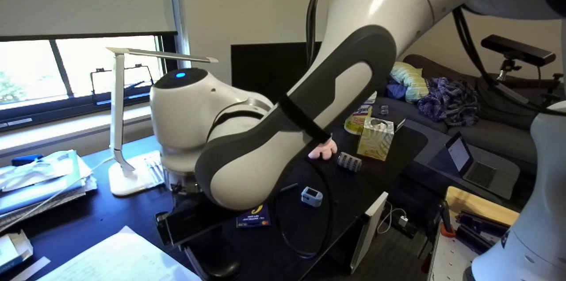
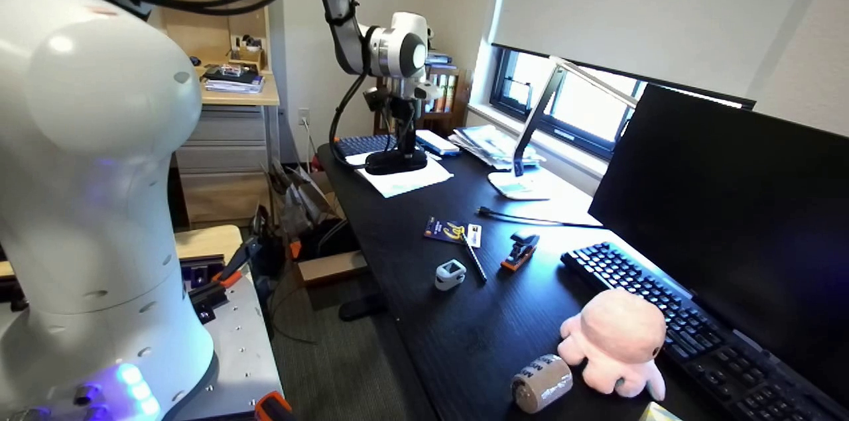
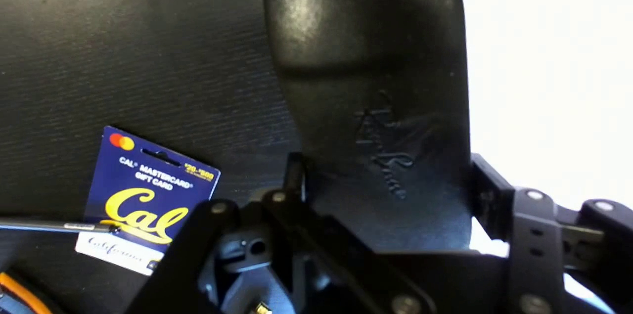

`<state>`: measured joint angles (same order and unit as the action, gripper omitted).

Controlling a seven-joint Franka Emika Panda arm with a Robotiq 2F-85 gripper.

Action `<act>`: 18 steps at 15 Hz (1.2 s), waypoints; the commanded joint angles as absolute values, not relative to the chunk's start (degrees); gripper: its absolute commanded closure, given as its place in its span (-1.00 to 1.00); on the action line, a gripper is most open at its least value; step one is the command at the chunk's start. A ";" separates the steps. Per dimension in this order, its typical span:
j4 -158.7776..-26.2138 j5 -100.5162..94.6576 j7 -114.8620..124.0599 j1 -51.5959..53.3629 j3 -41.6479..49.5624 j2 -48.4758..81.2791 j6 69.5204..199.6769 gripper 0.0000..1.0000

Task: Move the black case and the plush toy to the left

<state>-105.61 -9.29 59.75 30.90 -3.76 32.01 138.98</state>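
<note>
Overexposed window (image 1: 82,64) in both exterior views, soft glare on the black case (image 3: 373,91), blown-out white paper (image 3: 549,91).

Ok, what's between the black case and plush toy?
In an exterior view, the gift card, thin stick and stapler lie roughly between case and toy.

Elongated black leathery case (image 3: 376,106): script lettering pressed into its surface, top end cut off.
Black metal gripper (image 3: 389,180): straddles the case, meeting both long sides, hiding its lower end.
White paper sheet (image 3: 549,91): borders the case's right side.
Dark blue card (image 3: 146,198) with yellow "Cal" lettering: left of the case, apart.
Slim dark rod (image 3: 49,225): one end lies over the card.
Orange-edged dark object (image 3: 22,295): cut off, lower left corner.
Black wood-grained tabletop (image 3: 148,71): beneath card and rod.
</note>
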 commanded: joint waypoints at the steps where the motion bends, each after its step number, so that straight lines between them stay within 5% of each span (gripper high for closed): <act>1: -99.74 -9.96 59.14 31.34 -4.37 37.59 136.03 -0.05; 18: -92.65 -9.39 54.67 34.32 -4.46 45.16 137.69 -0.05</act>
<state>-93.27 -9.42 56.45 33.86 -4.59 45.02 137.71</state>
